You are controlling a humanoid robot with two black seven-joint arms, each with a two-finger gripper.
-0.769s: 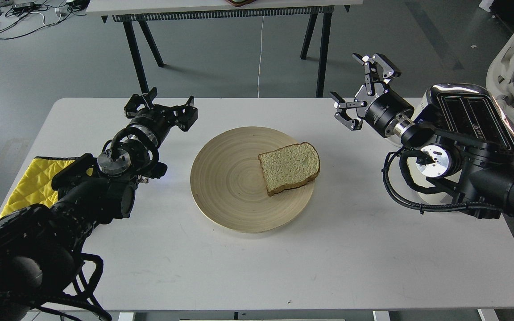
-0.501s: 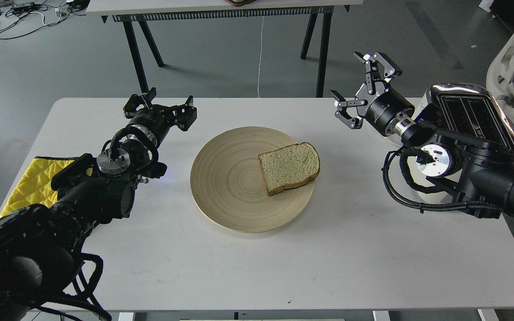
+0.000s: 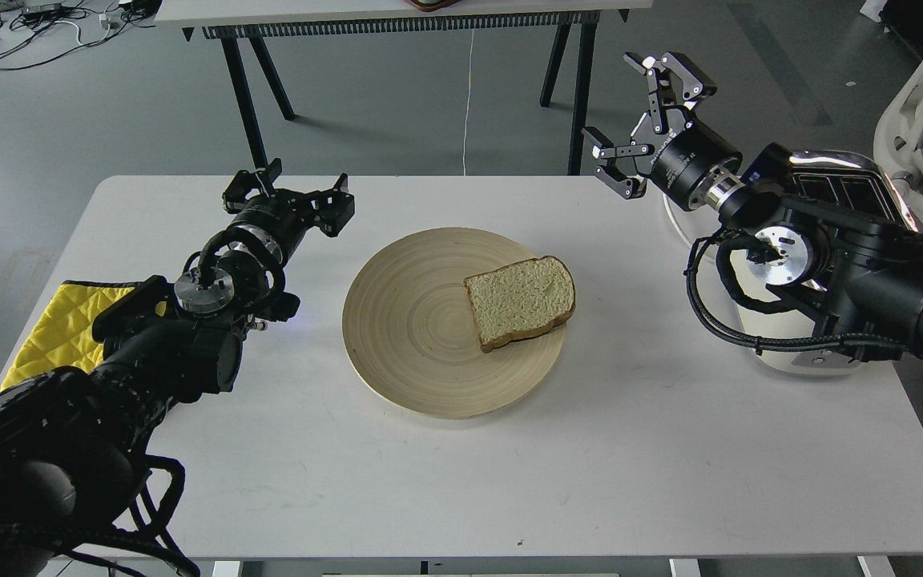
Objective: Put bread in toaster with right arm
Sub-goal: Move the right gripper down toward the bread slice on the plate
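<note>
A slice of pale bread (image 3: 520, 300) with a brown crust lies flat on the right side of a round wooden plate (image 3: 397, 320) in the middle of the white table. The cream-white toaster (image 3: 846, 188) with a chrome top stands at the table's right edge, largely hidden behind my right arm. My right gripper (image 3: 620, 120) is open and empty, raised above the table's far edge, up and to the right of the bread. My left gripper (image 3: 289, 192) is open and empty, low over the table to the left of the plate.
A yellow quilted cloth (image 3: 53, 328) lies at the table's left edge under my left arm. A second table on black legs (image 3: 257, 80) stands behind. A white chair (image 3: 922, 96) is at the far right. A white cord (image 3: 468, 96) hangs behind the table.
</note>
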